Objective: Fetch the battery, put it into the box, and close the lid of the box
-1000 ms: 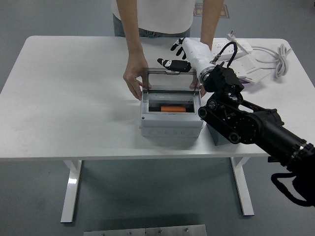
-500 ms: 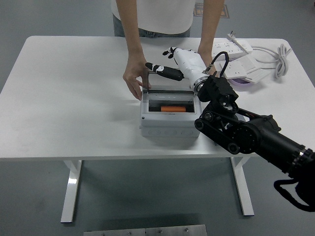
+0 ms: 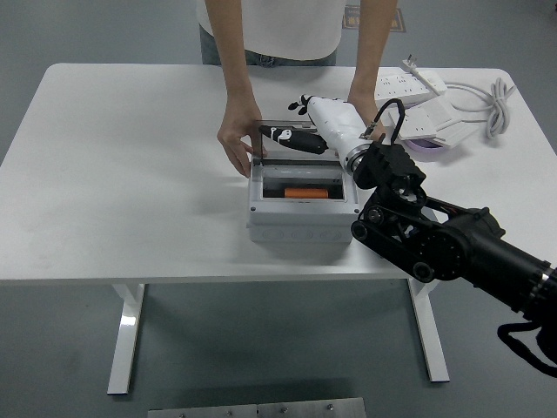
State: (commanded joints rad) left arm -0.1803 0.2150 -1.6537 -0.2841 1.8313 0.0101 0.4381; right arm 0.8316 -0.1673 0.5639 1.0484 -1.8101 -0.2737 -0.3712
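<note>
- The orange battery (image 3: 305, 192) lay inside the grey box (image 3: 302, 212), across its open compartment, so the fetching and placing looked done and only the lid step was left.
- The clear lid (image 3: 296, 144) stood raised on the far edge of the box, at twelve o'clock from the battery, leaning slightly toward the opening.
- The right hand (image 3: 306, 132) hung at the lid's top edge, fingers stretched out and loosely spread, gripping nothing; whether the fingertips actually touched the lid was hard to tell from this height.
- A person stood at the far side; one hand of theirs (image 3: 235, 139) braced the box's corner at ten o'clock, the other hand (image 3: 363, 94) rested at about two o'clock, largely behind the robot's wrist.
- The left arm was not in view.
- Risk, as a judgement: pushing the lid down with flat fingers could let it slip off them or swing shut unevenly and fail to latch.
- A forward shove, not a downward one, could slide the box on the white table (image 3: 122, 165) or pinch the bracing fingers at the hinge.
</note>
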